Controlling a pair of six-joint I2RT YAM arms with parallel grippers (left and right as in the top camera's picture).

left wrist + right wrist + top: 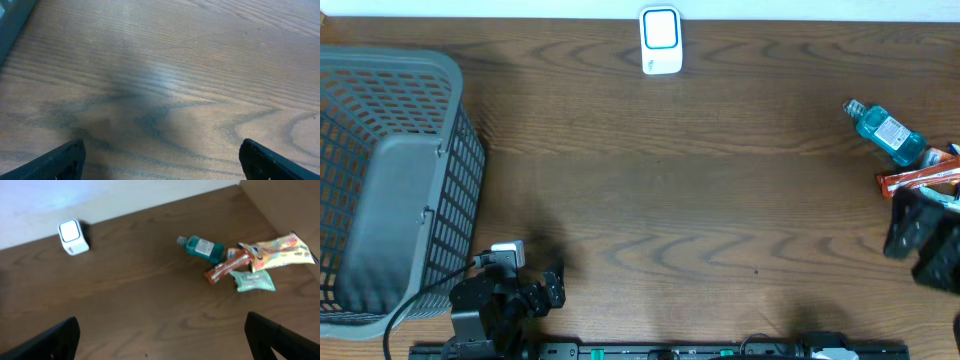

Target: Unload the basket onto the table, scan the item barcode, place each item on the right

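The items lie in a small heap at the table's right edge: a blue bottle, an orange packet, a yellow packet and a pale green packet. The white scanner stands at the back middle. My right gripper hovers open just in front of the heap, holding nothing. My left gripper stands open near the front left, over bare wood, with nothing between its fingers.
A large grey mesh basket fills the left end of the table, with its corner just left of my left gripper. A pale wall runs behind the scanner. The table's right edge is close to the heap.
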